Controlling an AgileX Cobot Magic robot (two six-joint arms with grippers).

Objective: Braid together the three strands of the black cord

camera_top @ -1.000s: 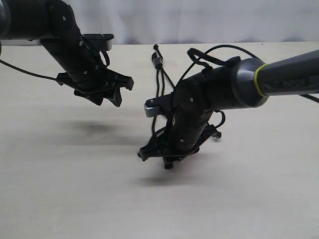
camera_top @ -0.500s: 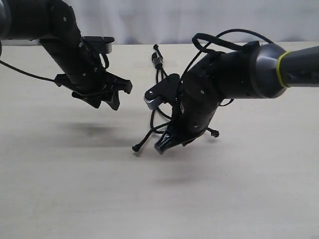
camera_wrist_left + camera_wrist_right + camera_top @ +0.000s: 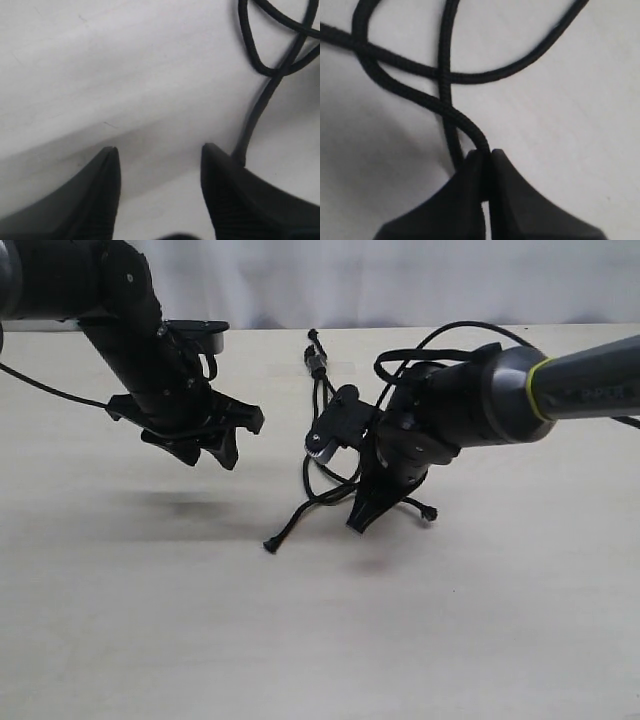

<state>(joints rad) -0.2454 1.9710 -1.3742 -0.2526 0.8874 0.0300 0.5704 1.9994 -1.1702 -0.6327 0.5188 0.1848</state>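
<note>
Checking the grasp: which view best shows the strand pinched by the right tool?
The right wrist view: up close, the right tool is shut on the strand. The exterior view leaves the pinch too small to judge. The left wrist view shows only crossed strands, no grip.

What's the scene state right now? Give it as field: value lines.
left tool: open, empty, raised over the table
right tool: shut on one strand, tip low near the table
cord: bound end at the far side of the table, strands running toward the camera
loose strand ends: one left of the right tool, one right of it
crossings: strands overlap beside the right tool; no tight braid visible
</note>
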